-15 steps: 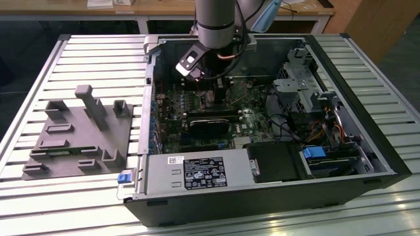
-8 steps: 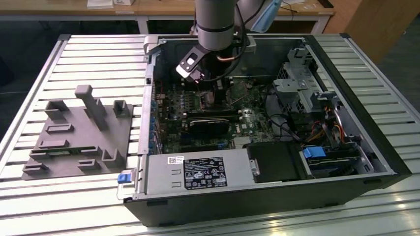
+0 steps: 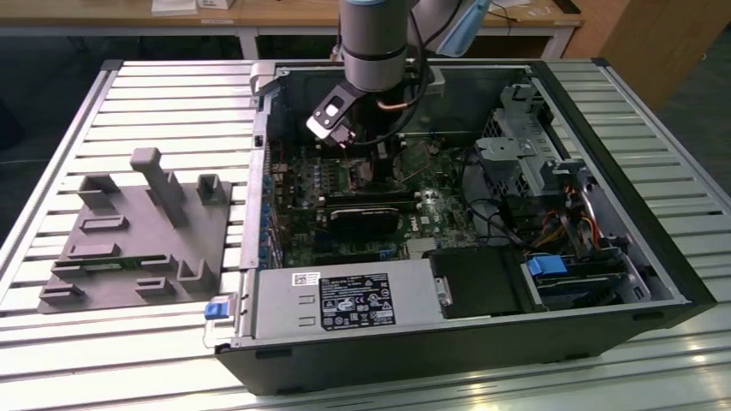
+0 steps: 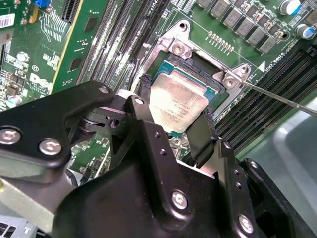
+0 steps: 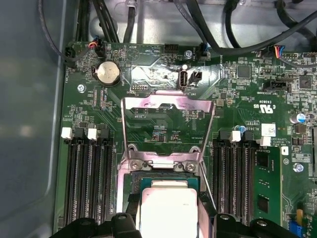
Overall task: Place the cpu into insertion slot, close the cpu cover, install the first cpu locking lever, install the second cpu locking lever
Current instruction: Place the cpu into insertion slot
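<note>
The cpu (image 4: 176, 106), a pale silver square chip, sits between the black fingers (image 4: 143, 94) of my gripper (image 4: 176, 99), which is shut on its two opposite edges. It hangs right over the insertion slot (image 4: 198, 69), a silver-rimmed socket on the green board; I cannot tell whether it is seated. In the first wrist view the cpu (image 5: 168, 210) lies below the cpu cover (image 5: 168, 106), a silver window frame standing swung up and open. A thin locking lever (image 4: 277, 94) sticks out beside the socket. In the exterior view the gripper (image 3: 368, 163) reaches down into the open computer case.
Black memory slots (image 5: 89, 183) flank the socket on both sides. A coin battery (image 5: 107, 73) and cables (image 5: 208, 20) lie beyond the cover. A black module (image 3: 365, 214) and the power supply (image 3: 342, 301) sit in the case. A grey fixture plate (image 3: 137, 231) lies on the exterior view's left.
</note>
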### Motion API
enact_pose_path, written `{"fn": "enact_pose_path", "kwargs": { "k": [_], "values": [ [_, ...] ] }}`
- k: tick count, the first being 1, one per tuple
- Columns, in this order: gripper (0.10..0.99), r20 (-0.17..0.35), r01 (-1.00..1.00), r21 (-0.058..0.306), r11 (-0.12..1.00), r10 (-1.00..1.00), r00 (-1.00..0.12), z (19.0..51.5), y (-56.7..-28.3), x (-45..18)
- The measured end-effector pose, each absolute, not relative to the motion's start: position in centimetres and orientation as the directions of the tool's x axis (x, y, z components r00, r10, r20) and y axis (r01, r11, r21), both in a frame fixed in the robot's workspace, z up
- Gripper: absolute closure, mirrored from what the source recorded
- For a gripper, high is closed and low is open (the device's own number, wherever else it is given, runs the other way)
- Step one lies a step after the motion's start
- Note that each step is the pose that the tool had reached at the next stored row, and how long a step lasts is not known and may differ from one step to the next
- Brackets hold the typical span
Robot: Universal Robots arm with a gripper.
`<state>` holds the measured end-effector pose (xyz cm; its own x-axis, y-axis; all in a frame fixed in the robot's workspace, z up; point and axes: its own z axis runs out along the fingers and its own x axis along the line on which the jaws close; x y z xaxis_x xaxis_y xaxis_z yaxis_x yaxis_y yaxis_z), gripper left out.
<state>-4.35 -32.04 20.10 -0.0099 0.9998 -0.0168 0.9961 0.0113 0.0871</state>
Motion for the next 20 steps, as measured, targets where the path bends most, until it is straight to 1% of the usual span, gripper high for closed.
{"fn": "enact_pose_path", "kwargs": {
  "k": [20],
  "values": [
    [0.545,-0.018,0.996,0.087,0.011,1.0,-0.01,19.31,-31.86,-4.35]
  ]
}}
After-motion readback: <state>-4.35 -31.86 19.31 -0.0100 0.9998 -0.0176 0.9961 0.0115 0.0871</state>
